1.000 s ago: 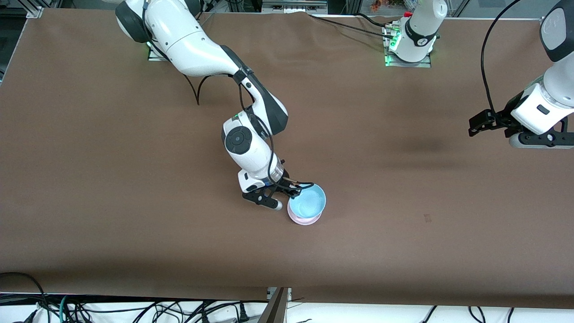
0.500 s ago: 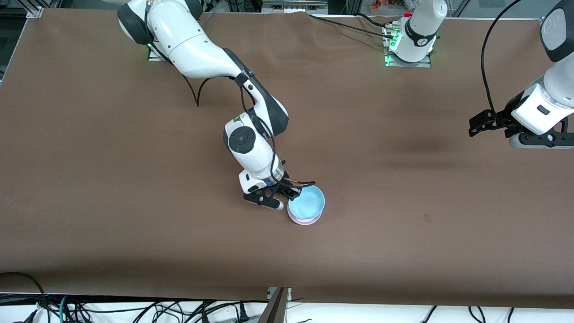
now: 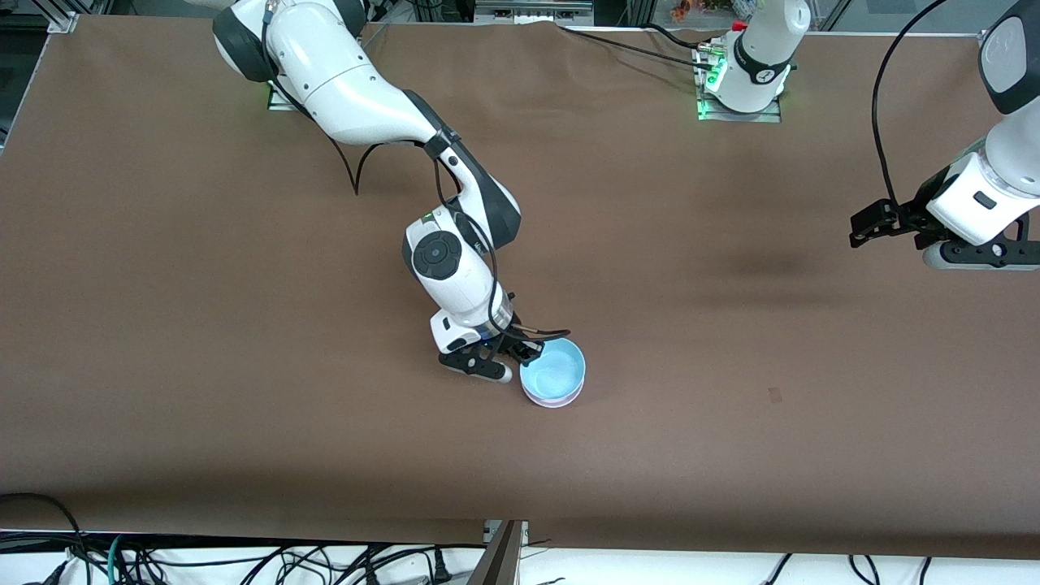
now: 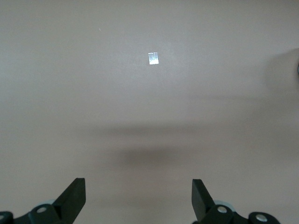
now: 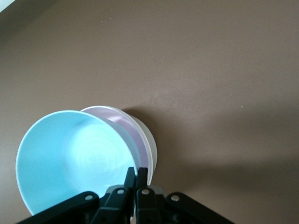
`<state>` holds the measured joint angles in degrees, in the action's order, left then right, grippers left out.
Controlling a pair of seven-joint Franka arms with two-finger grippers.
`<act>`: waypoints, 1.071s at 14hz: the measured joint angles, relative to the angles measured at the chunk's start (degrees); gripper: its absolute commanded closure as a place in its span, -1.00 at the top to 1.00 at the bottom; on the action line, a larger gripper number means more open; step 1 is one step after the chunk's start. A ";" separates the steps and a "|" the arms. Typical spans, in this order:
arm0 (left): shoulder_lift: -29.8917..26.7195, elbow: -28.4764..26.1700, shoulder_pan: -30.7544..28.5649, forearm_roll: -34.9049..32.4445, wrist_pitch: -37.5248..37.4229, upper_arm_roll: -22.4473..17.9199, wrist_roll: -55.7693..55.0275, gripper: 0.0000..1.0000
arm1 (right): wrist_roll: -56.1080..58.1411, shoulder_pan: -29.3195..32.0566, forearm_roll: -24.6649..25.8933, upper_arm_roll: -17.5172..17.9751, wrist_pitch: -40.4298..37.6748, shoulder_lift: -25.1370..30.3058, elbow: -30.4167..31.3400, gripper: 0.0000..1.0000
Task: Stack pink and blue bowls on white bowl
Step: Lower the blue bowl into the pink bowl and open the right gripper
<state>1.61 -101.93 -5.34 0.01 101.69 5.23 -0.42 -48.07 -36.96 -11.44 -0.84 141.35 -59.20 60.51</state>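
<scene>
The light blue bowl point(image 3: 554, 372) rests tilted in the pale pink bowl point(image 3: 553, 400), near the middle of the table. In the right wrist view the blue bowl point(image 5: 74, 161) sits inside the pink bowl point(image 5: 131, 128), which nests in the white bowl point(image 5: 150, 142). My right gripper point(image 3: 529, 351) is shut on the blue bowl's rim, its fingertips point(image 5: 141, 173) pinching the wall. My left gripper point(image 3: 855, 231) hangs open over bare table at the left arm's end, waiting, with nothing between its fingers point(image 4: 74, 193).
A small pale tape mark point(image 3: 774, 395) lies on the brown table cover point(image 3: 244, 325), between the stack and the left arm's end. It also shows in the left wrist view as a tape mark point(image 4: 153, 58). Cables hang off the table's front edge.
My right gripper has lowered the blue bowl a little deeper into the pink bowl and shifted it slightly toward the right arm's end. The left arm has not moved.
</scene>
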 measured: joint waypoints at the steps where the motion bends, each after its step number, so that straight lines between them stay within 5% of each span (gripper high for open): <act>1: 0.06 0.00 0.00 0.00 0.00 0.00 0.00 1.00 | 0.06 0.03 0.00 -0.01 0.00 0.00 -0.01 -1.00; 9: 0.22 0.00 -0.02 0.00 0.00 0.00 0.00 1.00 | 0.12 -0.04 0.01 -0.01 0.92 -0.17 -0.02 -0.91; 15: 0.23 0.00 -0.07 0.00 0.00 0.00 0.00 1.00 | 0.16 -0.16 0.16 -0.01 1.25 -0.36 -0.02 -0.15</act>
<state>1.83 -101.93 -5.41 0.01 101.69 5.22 -0.42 -47.91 -37.12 -11.28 -0.85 142.61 -59.56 60.49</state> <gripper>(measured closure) 0.000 0.736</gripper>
